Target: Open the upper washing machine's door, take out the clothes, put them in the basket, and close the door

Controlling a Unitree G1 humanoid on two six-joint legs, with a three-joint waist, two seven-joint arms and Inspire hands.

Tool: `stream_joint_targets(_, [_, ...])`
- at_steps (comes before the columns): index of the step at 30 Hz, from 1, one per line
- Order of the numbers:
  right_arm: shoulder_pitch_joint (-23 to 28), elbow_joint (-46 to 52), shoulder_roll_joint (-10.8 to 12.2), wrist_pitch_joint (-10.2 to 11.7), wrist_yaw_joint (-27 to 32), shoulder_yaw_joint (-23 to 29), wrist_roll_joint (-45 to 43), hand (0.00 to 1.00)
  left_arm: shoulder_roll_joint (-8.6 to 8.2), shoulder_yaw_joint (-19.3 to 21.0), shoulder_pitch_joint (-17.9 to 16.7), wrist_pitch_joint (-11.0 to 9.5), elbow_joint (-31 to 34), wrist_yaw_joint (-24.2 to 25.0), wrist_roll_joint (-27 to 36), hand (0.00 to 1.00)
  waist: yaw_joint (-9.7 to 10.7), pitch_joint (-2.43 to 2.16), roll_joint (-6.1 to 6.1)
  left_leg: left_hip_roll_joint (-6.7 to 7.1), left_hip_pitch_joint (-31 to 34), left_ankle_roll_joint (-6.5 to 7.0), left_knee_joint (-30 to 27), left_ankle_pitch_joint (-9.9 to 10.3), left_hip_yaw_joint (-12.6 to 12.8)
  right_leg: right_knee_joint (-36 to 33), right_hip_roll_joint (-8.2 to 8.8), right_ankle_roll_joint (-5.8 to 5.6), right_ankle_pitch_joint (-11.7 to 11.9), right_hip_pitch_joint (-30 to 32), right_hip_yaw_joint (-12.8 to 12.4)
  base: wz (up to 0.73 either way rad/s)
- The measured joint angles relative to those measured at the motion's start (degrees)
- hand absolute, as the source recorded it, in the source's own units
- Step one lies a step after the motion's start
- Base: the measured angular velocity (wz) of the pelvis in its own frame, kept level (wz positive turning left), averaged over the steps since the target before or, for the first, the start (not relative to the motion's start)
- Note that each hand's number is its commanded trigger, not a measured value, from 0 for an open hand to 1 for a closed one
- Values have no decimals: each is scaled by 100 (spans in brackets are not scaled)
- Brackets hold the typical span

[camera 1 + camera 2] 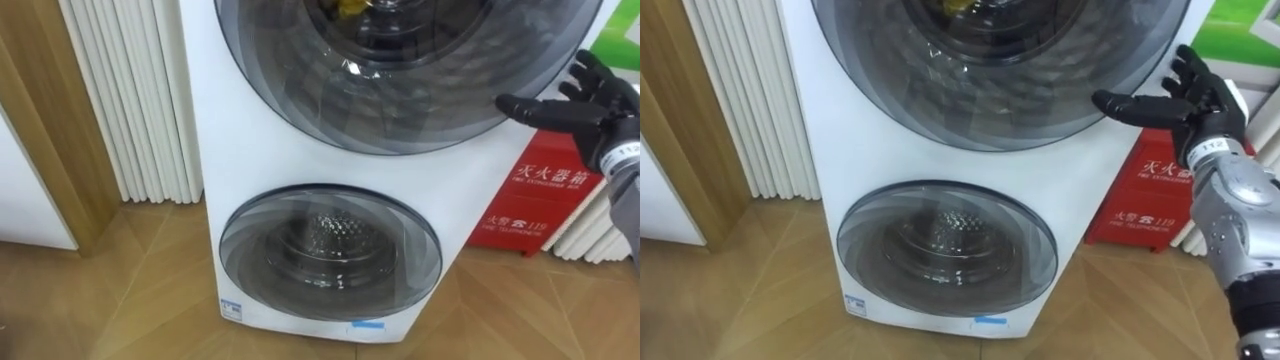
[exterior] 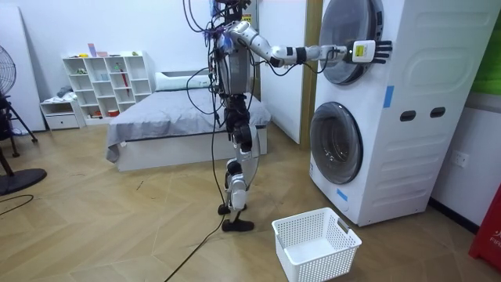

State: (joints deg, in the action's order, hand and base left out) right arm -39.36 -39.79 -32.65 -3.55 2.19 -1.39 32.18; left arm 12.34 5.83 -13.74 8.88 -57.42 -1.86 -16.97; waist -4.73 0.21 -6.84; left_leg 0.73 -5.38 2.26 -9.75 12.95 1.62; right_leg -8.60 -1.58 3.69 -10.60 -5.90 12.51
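Right black hand (image 1: 588, 108), fingers spread and empty, is hovering at the right rim of the white stacked washing machine's (image 1: 250, 150) upper round grey-glass door (image 1: 400, 100). A yellow cloth (image 1: 348, 6) is lying behind that glass, well to its left.

The washer (image 1: 260, 150) is white, with small blue labels. Its upper door (image 1: 400, 90) and lower door (image 1: 330, 250) are smoky grey. A yellow patch (image 1: 350, 6) shows behind the upper one. The right hand (image 1: 585, 108) is black. The box (image 1: 545, 190) is red with white lettering. The basket (image 2: 317, 243) is white lattice, and the floor (image 1: 130, 300) is brown herringbone wood.
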Motion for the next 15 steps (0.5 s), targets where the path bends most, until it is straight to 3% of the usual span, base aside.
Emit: stream_joint_targets(15, [1, 1105, -85, -203, -24, -522, -757, 0, 121, -38, 110, -75, 2, 30, -141, 0, -18, -13, 22, -43, 24, -20, 30, -14, 207, -30, -42, 22, 13, 150, -151, -12])
